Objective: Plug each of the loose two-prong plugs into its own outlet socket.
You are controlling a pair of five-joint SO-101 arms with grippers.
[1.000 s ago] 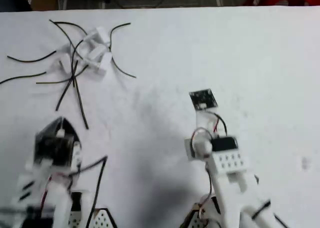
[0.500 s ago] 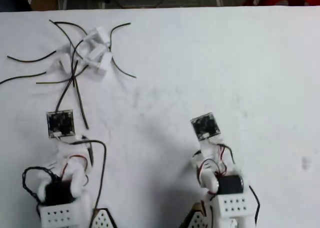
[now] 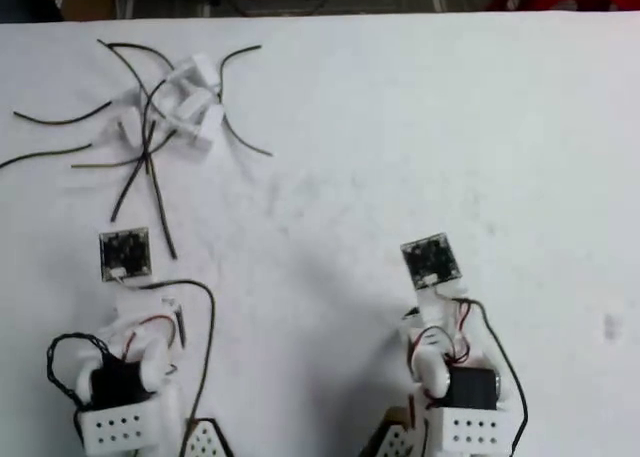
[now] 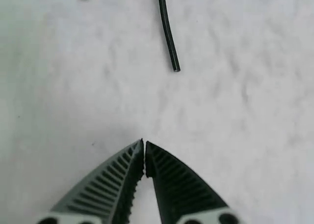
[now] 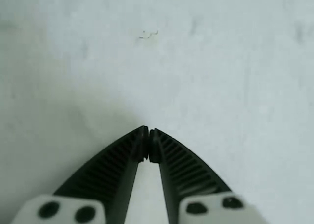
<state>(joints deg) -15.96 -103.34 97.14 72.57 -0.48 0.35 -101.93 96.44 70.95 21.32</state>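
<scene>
Over the last second the right arm (image 3: 455, 397) has pulled well back toward the near edge of the counter (image 3: 420, 107). The left arm (image 3: 120, 397) has changed its posture too, and a small dark square board (image 3: 125, 254) now shows at its wrist. The left claw (image 4: 144, 150) has its two ribbed fingers pressed together at the tips, gripping nothing, just above bare counter. A little ahead of it lies the cut end of a black wire (image 4: 169, 42), apart from the claw. The right claw (image 5: 148, 138) is likewise closed tip to tip on nothing, over plain white surface. The task's pieces sit away from both: a heap of white plugs and sockets (image 3: 190, 102) tangled in loose black wires (image 3: 150, 167) at the far left of the counter, well apart from the right arm and nearer the left one. From here I cannot tell which white piece is a plug and which a socket, nor whether any is plugged in
</scene>
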